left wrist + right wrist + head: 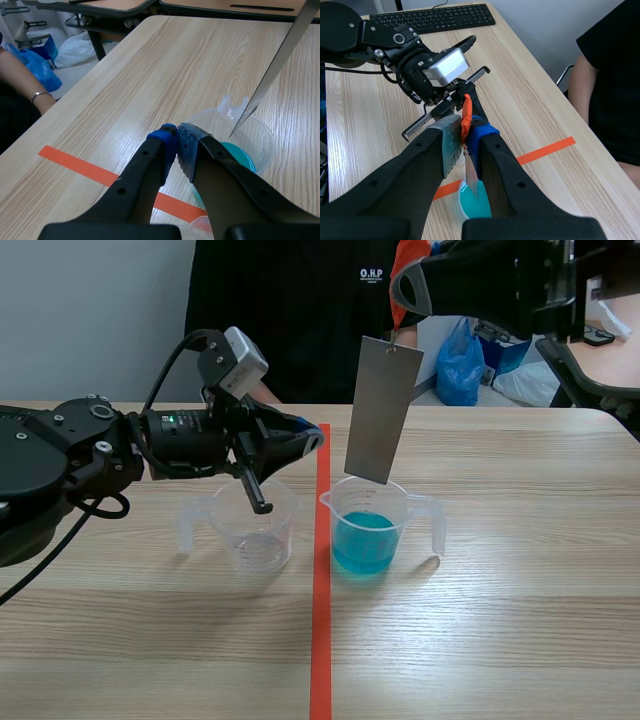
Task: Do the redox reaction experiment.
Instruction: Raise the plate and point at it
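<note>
The beaker of blue liquid [365, 530] stands on the wooden table [520, 620], just to the right of the orange-red tape line [320, 640], its handle turned away from the line. Straight above this beaker, the right gripper [398, 312] is clamped shut, holding the metal plate [383, 410] by an orange strip [466, 112] at the plate's top. The plate hangs slightly tilted, and its lower edge is level with the beaker's rim, over the mouth and clear of the liquid.

The left gripper [313, 440] hovers above and to the left of the beaker, its tips over the tape line. Its fingers are pressed together with nothing between them; the blue and grey pads meet at the tips. Beneath that arm, across the tape line from the blue beaker, an empty clear beaker [255, 530] stands upright.

Beyond the beaker, at the table's far edge, sits a person in a black shirt [290, 310], and a blue plastic bag [460, 365] lies past the table to the right. The right wrist view shows a black keyboard [435, 17] on the table, well apart from the beaker.
</note>
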You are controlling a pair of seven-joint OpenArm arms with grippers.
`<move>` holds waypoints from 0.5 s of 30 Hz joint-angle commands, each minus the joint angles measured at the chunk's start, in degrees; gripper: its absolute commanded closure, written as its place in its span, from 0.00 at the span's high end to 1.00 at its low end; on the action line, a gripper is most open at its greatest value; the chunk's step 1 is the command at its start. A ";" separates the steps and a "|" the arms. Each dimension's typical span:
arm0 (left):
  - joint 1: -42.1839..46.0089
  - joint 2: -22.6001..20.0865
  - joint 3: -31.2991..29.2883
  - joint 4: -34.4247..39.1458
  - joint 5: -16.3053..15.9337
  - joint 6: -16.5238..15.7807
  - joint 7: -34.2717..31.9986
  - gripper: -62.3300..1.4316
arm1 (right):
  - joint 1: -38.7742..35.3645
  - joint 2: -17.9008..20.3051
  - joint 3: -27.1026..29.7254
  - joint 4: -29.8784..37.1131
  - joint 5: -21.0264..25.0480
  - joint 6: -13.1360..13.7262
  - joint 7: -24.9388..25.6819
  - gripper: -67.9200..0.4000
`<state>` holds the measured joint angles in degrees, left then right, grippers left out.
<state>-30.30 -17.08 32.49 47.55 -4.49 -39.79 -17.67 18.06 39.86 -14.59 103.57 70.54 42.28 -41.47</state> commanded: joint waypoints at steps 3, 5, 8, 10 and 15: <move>-1.16 -3.37 -0.48 0.76 -3.93 -0.09 -0.98 0.09 | 0.94 0.92 1.20 0.74 0.85 0.44 0.63 0.03; -1.16 -5.66 -0.48 0.76 -5.84 -0.09 -0.98 0.09 | 0.94 0.92 1.20 0.74 0.85 0.44 0.63 0.03; -0.96 -10.14 -0.48 0.76 -8.68 -0.09 -1.31 0.09 | 0.94 0.92 1.20 0.74 0.85 0.44 0.63 0.03; -0.24 -13.90 -0.48 0.76 -10.97 1.01 -2.82 0.09 | 0.94 0.92 1.20 0.74 0.85 0.44 0.63 0.03; 5.14 -24.68 -0.48 0.76 -16.74 4.76 -8.68 0.09 | 0.94 0.92 1.20 0.74 0.85 0.44 0.63 0.03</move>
<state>-26.79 -40.29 32.49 47.62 -20.49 -35.11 -25.10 18.06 39.86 -14.59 103.57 70.54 42.28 -41.47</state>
